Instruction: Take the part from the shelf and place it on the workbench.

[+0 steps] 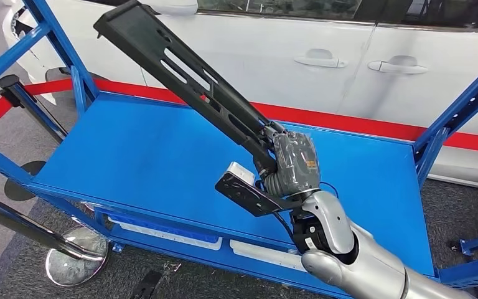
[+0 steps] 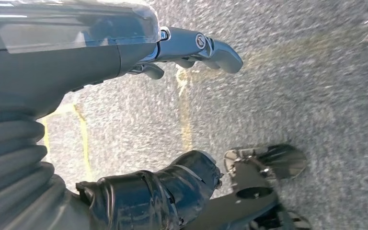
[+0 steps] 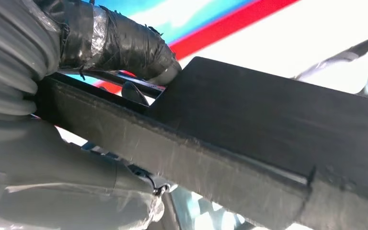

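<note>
The right hand was clamped around the near end of the long black part, which rose away from it at a slant above the blue tabletop, touching nothing, probably to clear the frame before lowering. The left hand hung over the floor, fingers loosely apart, holding nothing.

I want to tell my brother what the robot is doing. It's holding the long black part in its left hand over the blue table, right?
Not quite: it is the right hand that holds the long black part, as the head view shows. The rest is right: the part is held over the blue table. The left hand hangs over the floor, holding nothing.
</note>
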